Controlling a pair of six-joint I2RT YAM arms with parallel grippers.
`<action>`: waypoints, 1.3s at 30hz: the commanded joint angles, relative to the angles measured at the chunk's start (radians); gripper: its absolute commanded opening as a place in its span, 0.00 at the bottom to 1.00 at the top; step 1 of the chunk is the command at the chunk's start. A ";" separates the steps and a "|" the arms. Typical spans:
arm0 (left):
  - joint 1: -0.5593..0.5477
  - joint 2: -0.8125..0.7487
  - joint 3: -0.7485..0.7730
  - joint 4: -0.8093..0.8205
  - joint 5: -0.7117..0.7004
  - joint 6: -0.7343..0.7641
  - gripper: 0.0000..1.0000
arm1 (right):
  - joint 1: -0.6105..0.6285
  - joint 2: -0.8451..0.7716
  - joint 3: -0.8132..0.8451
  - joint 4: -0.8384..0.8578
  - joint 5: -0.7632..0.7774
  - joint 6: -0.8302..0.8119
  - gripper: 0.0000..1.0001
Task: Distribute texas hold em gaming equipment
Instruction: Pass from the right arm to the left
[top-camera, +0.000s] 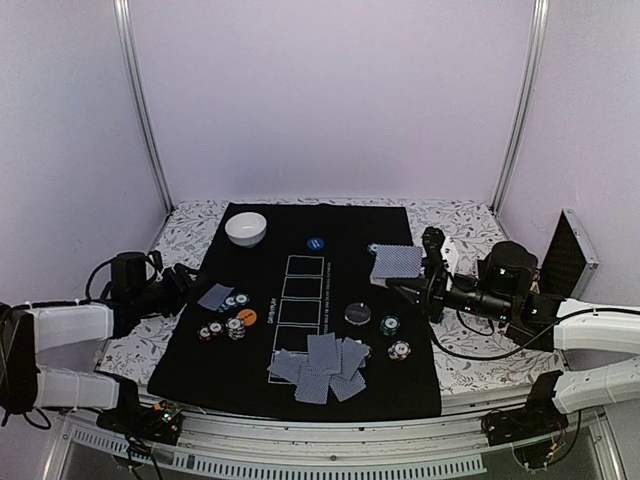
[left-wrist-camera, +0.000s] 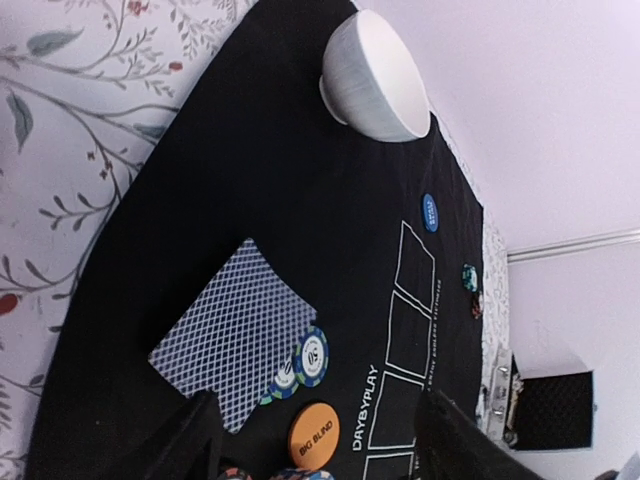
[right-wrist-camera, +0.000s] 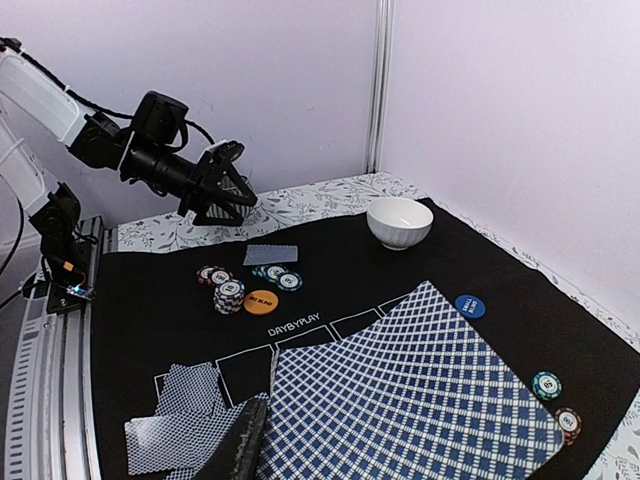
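Right wrist view: my right gripper (top-camera: 398, 284) is clamped on one grey-blue-backed playing card (right-wrist-camera: 420, 390), held back-up above the right side of the black mat (top-camera: 330, 225).

Left gripper (top-camera: 183, 288) hangs over the mat's left edge with its jaws apart. Its fingers (left-wrist-camera: 195, 440) frame a second card (left-wrist-camera: 235, 340) lying flat on the mat.
- Teal chips (left-wrist-camera: 305, 362) overlap that card's corner.
- Orange disc (left-wrist-camera: 313, 435), marked BIG BLIND, sits just beside them.
- Left chip stacks (top-camera: 235, 327) stand nearer my base.
- Right chip stacks (top-camera: 389, 324) stand across the white rectangles (top-camera: 305, 265), with the black disc (top-camera: 357, 313) near them.
- Card pile (top-camera: 322, 367) lies fanned at the mat's near edge.
- Blue disc (top-camera: 316, 242) lies at the far side.

Containers:
- White bowl (top-camera: 246, 229) sits upright at the mat's far left corner; its inside shows plain white.
- Black case (top-camera: 568, 250) stands open at the table's right edge; I cannot tell its contents.
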 joint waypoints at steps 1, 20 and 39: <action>-0.005 -0.108 0.002 -0.088 -0.094 0.003 0.75 | -0.023 -0.050 -0.003 -0.021 -0.002 0.034 0.30; -0.515 0.075 0.420 -0.017 0.152 0.244 0.81 | -0.092 -0.249 -0.076 -0.199 -0.098 0.123 0.30; -0.793 0.669 0.754 0.609 0.490 -0.127 0.98 | -0.092 -0.148 -0.013 -0.011 -0.366 0.032 0.28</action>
